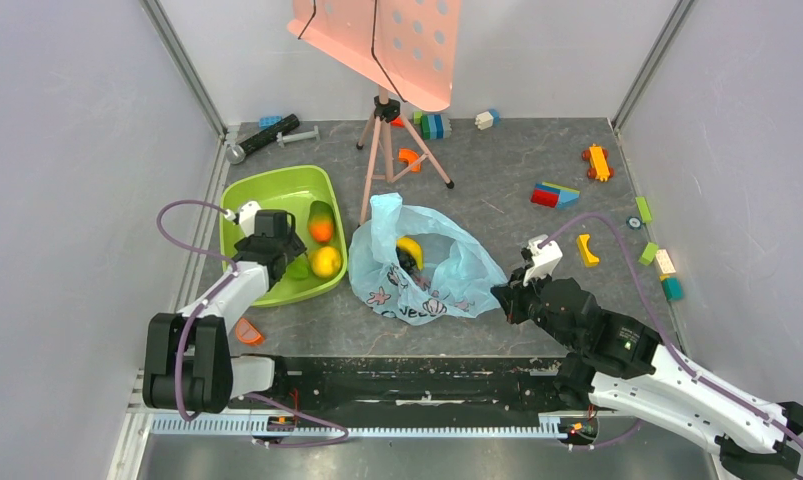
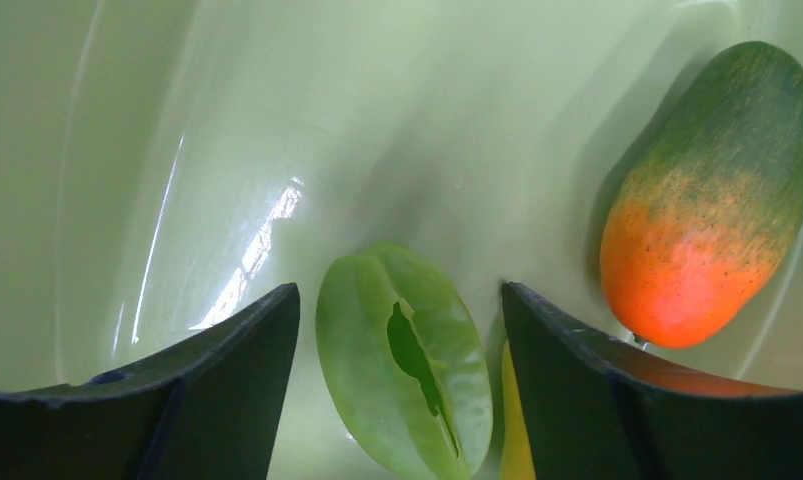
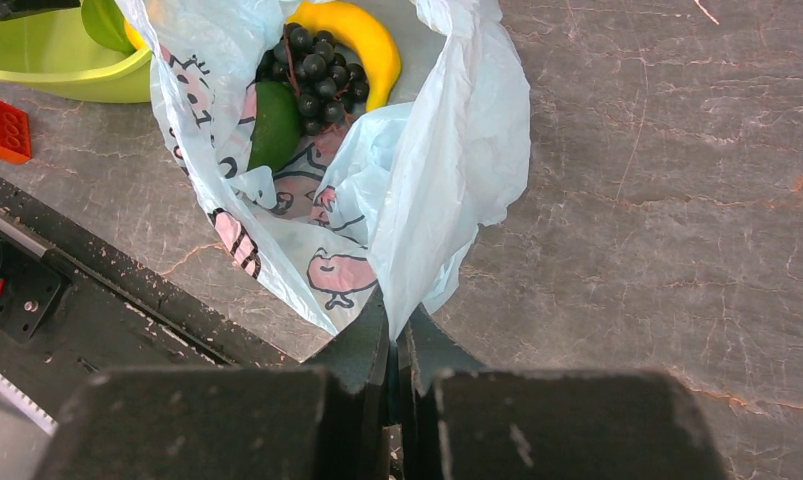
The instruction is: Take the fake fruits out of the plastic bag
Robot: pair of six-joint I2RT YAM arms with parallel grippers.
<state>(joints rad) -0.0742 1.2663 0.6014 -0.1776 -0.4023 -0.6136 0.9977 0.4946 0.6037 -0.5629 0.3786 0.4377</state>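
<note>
three fake fruits [image 1: 326,262] in lime tub [image 1: 267,195]

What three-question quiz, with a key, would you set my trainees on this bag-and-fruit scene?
1. True or false: the right gripper is shut on the edge of the plastic bag.
2. Which of these lies inside the bag? A: banana. B: toy brick. C: tripod.
3. Fill the gap: the left gripper is open, with a green fruit lying between its fingers, inside the lime-green ____.

Key: 1 true; 2 A; 3 tub.
</note>
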